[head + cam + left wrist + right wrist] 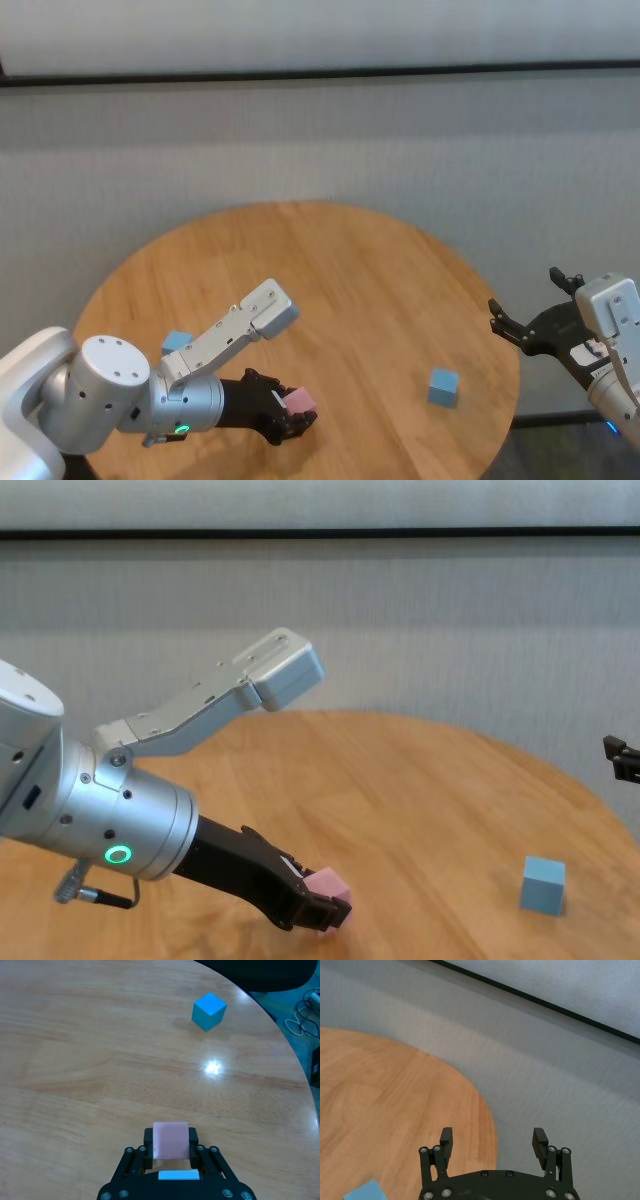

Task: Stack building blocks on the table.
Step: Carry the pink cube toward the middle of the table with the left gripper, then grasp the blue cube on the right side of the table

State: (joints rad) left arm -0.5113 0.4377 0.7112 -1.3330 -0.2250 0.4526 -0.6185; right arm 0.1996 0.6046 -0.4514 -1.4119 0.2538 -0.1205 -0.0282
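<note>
My left gripper [171, 1152] was clamped on the pink block [171, 1140] near the table's [330, 260] near edge, ready to stack it. Right gripper [492, 1144] hung spread apart past the right edge, out of the way; one blue block [443, 387] sat near that edge, another blue block [176, 342] by the left.

grey carpeted floor [400, 150], dark strip [300, 75] below pale wall [300, 30].

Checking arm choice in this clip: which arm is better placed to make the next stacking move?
Probably the left. Its pincer is shut on the pink block above the table. The right pincer hangs open beyond the table's edge, holding nothing.
</note>
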